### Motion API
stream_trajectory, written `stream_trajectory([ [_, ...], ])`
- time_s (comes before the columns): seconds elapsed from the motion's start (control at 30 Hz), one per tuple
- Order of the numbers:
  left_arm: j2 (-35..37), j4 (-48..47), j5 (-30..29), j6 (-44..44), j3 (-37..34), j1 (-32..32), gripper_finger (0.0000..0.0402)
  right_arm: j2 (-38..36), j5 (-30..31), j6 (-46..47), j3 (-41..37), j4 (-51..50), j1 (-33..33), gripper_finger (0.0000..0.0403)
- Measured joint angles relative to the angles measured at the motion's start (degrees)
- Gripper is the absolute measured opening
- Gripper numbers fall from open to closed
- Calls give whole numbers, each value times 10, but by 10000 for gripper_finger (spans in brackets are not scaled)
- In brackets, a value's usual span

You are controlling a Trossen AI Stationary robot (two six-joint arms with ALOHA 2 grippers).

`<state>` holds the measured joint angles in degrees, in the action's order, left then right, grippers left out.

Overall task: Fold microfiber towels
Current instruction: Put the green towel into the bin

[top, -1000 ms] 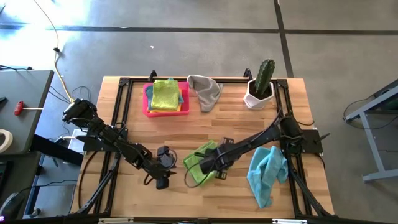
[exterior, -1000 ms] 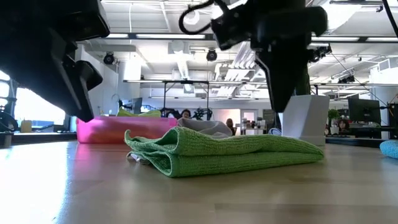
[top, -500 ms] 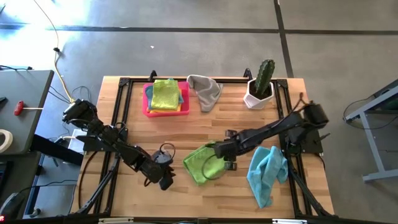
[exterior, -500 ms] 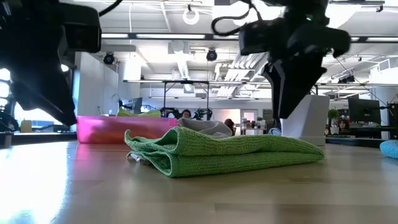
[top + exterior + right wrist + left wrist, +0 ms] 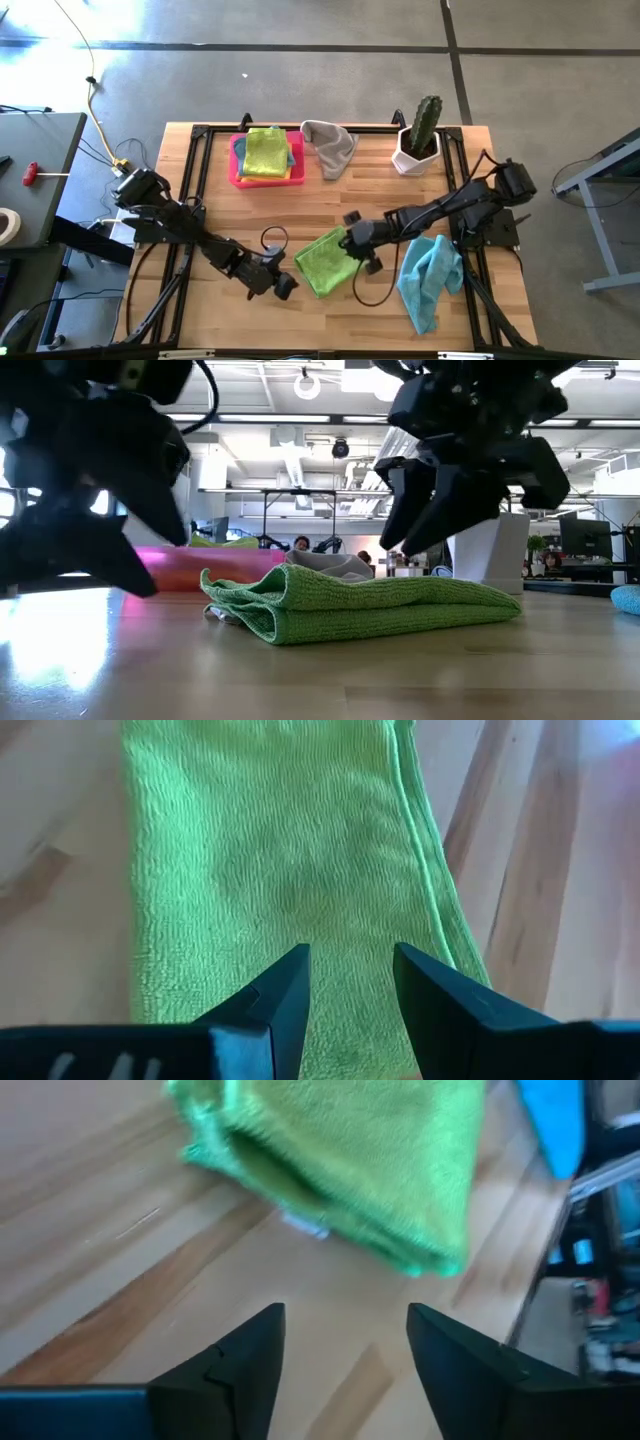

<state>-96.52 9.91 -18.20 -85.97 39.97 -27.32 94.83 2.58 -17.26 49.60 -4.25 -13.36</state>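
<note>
1. A pink tray [image 5: 236, 172] sits near the far left corner of the worktop [image 5: 200, 210]. A folded lime towel [image 5: 265, 153] lies on top in it, with blue cloth peeking out under it.
2. A white pot [image 5: 414, 152] near the far right corner holds a cactus [image 5: 427, 119].
3. The green towel [image 5: 326, 263] lies folded in the middle, near the front edge.
4. The left gripper [image 5: 283, 287] is just beside it, fingers apart and empty.
5. The right gripper [image 5: 356, 243] is over it, fingers apart.

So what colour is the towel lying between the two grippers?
Green, the folded towel; it shows best in the right wrist view.

Both arms reach inward over the table, left tool [image 5: 283, 287] and right tool [image 5: 352, 243] open, empty.
</note>
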Motion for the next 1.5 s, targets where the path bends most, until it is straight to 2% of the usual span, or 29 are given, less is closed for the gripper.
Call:
stream_trajectory([
  [0.2, -26, 60, -7, 1, 1, 12, 228, 31, -99, -23, 0, 42, 18, 137],
  [0.33, -27, 68, -21, 6, 0, 13, 232, 59, -121, -38, 4, 53, 21, 137],
  [0.67, -27, 61, -36, 4, 0, 15, 232, 119, -128, 0, 27, 61, 37, 137],
  [0.77, -27, 58, -37, -3, 0, 15, 232, 130, -131, 57, 33, 67, 48, 137],
  [0.87, -27, 43, -46, -12, 0, 15, 232, 131, -119, 159, 34, 76, 62, 137],
  [0.93, -27, 25, -63, -25, 0, 16, 232, 132, -99, 233, 34, 87, 72, 137],
  [1.0, -27, 3, -83, -34, 0, 19, 232, 132, -95, 267, 34, 92, 77, 137],
  [1.2, -26, -48, -116, -35, 0, 44, 232, 132, -92, 263, 33, 91, 79, 137],
  [1.5, -22, -52, -45, 14, 1, 101, 232, 132, -95, 246, 33, 82, 78, 137],
])
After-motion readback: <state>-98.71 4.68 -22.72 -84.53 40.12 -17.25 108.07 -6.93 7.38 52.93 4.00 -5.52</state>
